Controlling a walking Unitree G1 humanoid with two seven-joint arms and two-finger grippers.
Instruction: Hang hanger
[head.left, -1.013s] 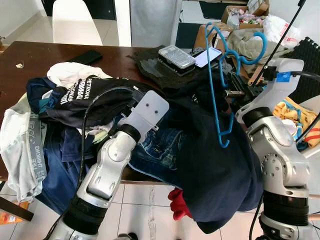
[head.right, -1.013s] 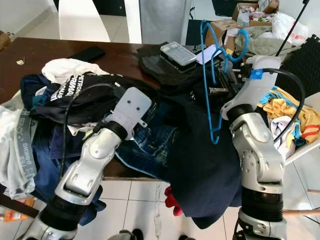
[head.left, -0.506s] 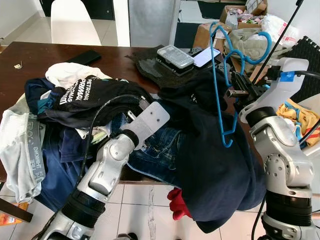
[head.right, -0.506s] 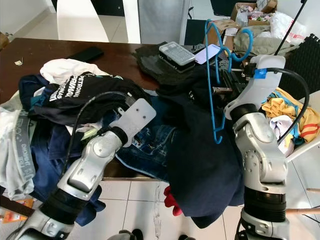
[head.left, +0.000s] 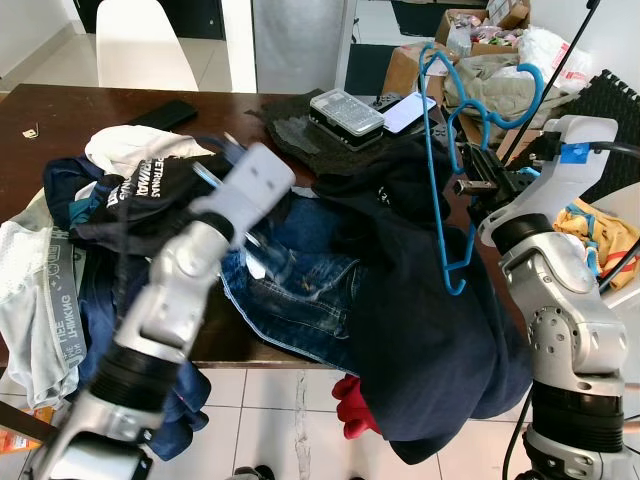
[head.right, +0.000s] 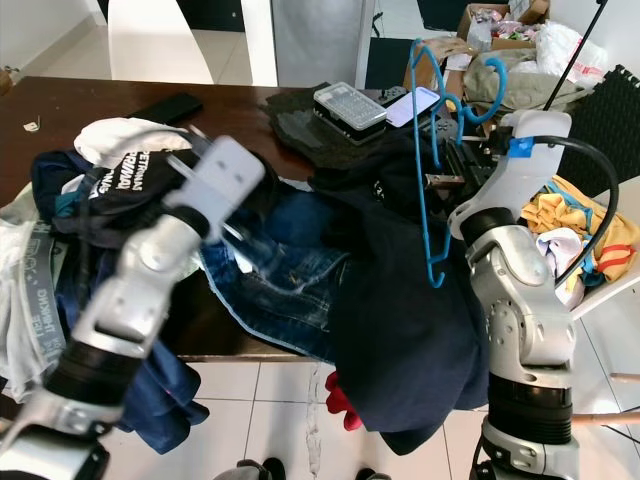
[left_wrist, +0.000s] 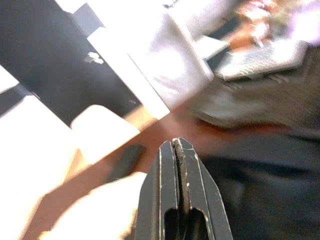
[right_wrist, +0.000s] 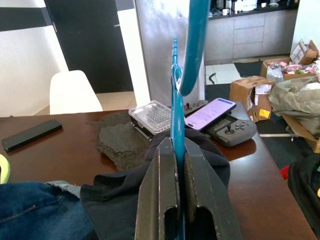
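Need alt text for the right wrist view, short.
The right tool is shut on a blue hanger that rises upright between its fingers. Beyond lie a dark garment, a wooden table, a phone and a white chair.

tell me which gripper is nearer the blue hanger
Right. The right gripper is shut on the blue hanger, holding it upright above the dark garment. The left gripper is shut and empty, over the clothes pile well away to the hanger's left.
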